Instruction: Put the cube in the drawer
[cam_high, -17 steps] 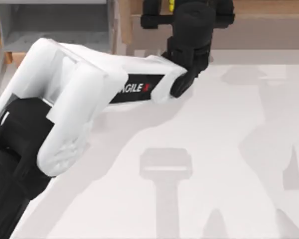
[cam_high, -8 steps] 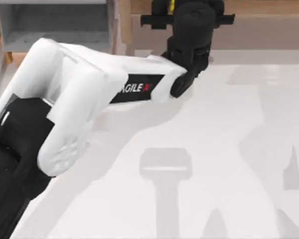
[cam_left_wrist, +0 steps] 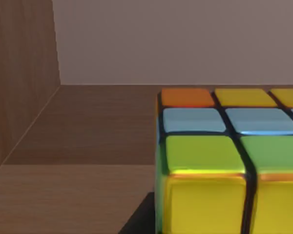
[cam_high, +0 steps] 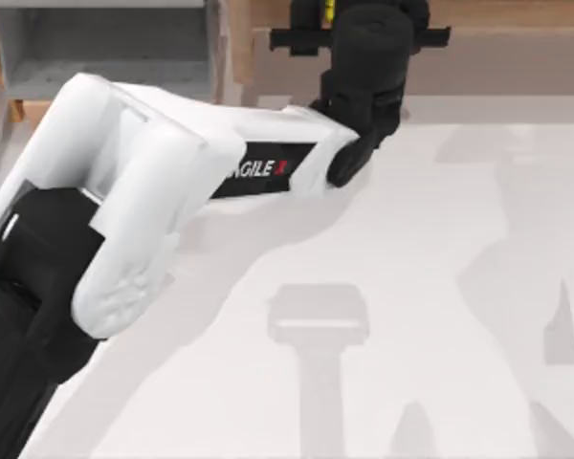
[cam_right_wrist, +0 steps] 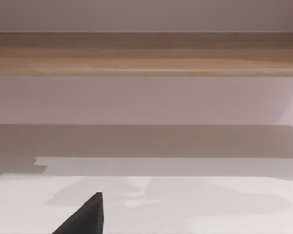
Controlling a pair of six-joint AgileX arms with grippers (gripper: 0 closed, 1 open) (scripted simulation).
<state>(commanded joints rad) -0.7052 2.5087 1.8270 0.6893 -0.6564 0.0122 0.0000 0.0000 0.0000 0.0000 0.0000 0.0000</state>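
Note:
The cube [cam_left_wrist: 219, 161] looms close in the left wrist view, with orange, yellow, blue and green tiles and dark seams, sitting on a brown wooden board. From above, a yellow sliver of the cube [cam_high: 330, 10] peeks out beside my left gripper [cam_high: 364, 33] at the table's far edge. The left gripper is shut on the cube, and a dark fingertip [cam_left_wrist: 139, 224] lies against the cube's side. The drawer [cam_high: 96, 57] stands open at the far left, its grey floor bare. Part of my right gripper [cam_right_wrist: 88, 217] hangs low over the white table.
A long brown wooden shelf [cam_high: 517, 48] runs along the far side, right of the drawer; the shelf [cam_right_wrist: 146, 53] also faces my right wrist. My left arm's white links [cam_high: 143, 182] stretch from the near left across the table [cam_high: 440, 287].
One second ago the left gripper's black fingers were further apart; they drew in towards the cube and have stayed still since. Nothing else moved.

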